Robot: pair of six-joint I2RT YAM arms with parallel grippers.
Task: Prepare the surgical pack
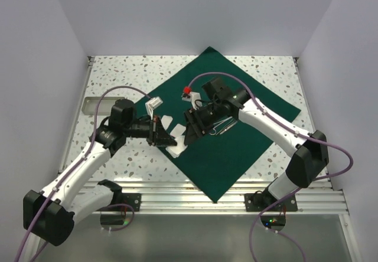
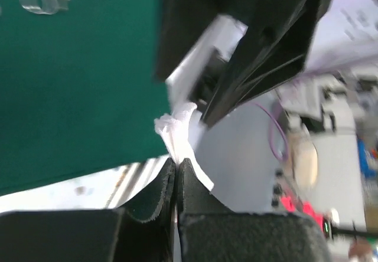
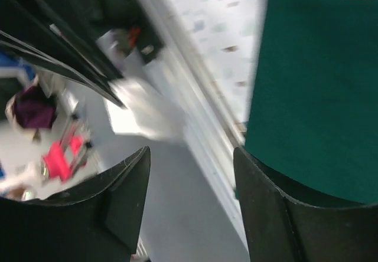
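Note:
The dark green drape [image 1: 236, 132] lies flat as a diamond on the speckled table. My left gripper [image 1: 166, 137] is at the drape's left edge, shut on a white gauze piece [image 1: 177, 150]. In the left wrist view the jaws [image 2: 177, 160] pinch the gauze [image 2: 176, 133] above the drape [image 2: 77, 85]. My right gripper [image 1: 189, 131] faces it closely, open and empty; in the right wrist view [image 3: 192, 153] the gauze [image 3: 142, 115] hangs ahead of its jaws. Thin silver instruments [image 1: 222, 126] lie on the drape under the right wrist.
A small red-topped item [image 1: 187, 90] and a clear plastic piece [image 1: 154, 104] are fixed to my two wrists. A metal rail [image 1: 177, 196] runs along the near table edge. White walls close in the left, back and right sides.

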